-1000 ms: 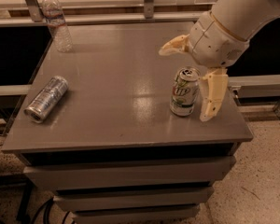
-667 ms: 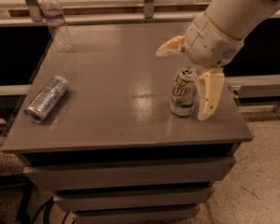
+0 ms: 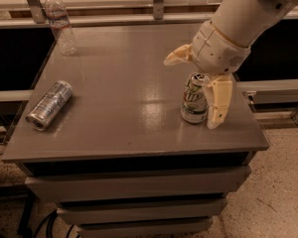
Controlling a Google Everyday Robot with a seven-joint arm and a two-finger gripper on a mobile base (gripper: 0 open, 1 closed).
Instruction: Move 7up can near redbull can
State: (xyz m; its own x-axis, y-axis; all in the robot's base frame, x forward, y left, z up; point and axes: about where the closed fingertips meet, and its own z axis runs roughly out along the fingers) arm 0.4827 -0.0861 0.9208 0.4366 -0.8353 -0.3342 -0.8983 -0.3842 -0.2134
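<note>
The 7up can [image 3: 193, 102] stands upright near the right front of the grey table [image 3: 124, 83]. It is white and silver with a green logo. My gripper [image 3: 189, 94] is open around it from above. One cream finger [image 3: 216, 103] hangs down just right of the can and the other [image 3: 177, 57] points out behind and left of it. Neither finger clearly presses on the can. The redbull can [image 3: 49, 104], slim and silver-blue, lies on its side near the table's left front edge, far from the 7up can.
A clear plastic water bottle [image 3: 60, 25] stands at the table's back left corner. A rail with metal posts [image 3: 158, 1] runs behind the table. The 7up can is close to the table's right edge [image 3: 256, 128].
My gripper has shifted slightly to the left, closer around the 7up can. The cans and the bottle have not moved.
</note>
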